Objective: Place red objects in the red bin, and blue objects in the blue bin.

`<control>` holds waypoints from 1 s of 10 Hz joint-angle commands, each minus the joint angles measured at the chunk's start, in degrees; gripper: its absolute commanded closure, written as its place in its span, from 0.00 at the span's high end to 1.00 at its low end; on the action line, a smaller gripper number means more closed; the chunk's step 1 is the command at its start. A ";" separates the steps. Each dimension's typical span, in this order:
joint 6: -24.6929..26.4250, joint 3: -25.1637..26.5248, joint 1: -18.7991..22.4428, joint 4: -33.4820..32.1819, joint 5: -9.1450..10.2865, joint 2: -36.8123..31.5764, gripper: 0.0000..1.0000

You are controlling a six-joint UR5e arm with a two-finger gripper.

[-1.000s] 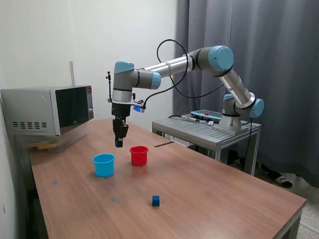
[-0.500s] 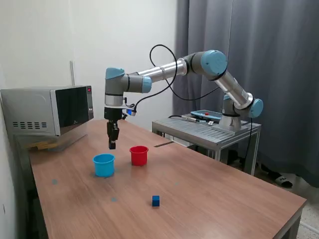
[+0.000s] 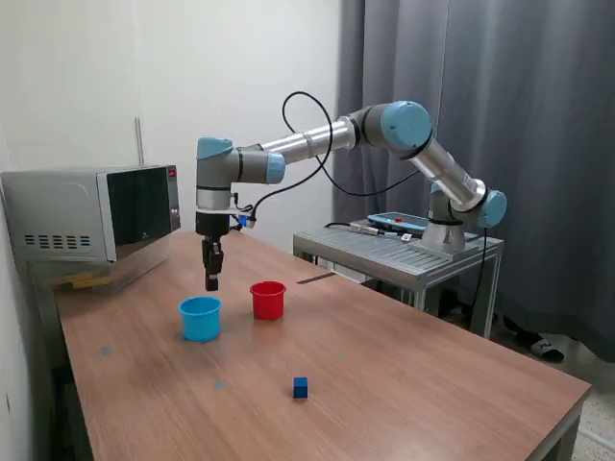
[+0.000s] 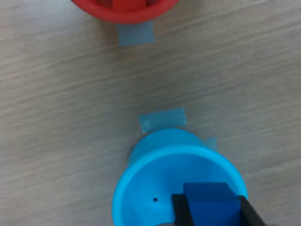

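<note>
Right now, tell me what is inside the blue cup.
The visible part of the blue cup is bare. The tool, holding a blue cube above the cup, hides the rest.

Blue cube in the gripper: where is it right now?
The blue cube is clamped in the gripper, right above the open blue cup; in the exterior view that cup sits left of the red cup.

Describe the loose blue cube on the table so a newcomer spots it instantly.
On the wooden table, look in front of the light-blue cup and red cup, toward the near edge. The loose blue cube sits alone on bare wood. It is tiny, dark blue and square-edged, unlike the round cups.
</note>
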 commanded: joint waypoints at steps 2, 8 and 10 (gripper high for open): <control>-0.19 -2.05 0.03 0.02 0.07 1.83 0.00; -0.46 -2.32 -0.41 -0.07 0.07 1.92 0.00; -0.54 -2.06 -0.33 -0.07 0.07 1.92 0.00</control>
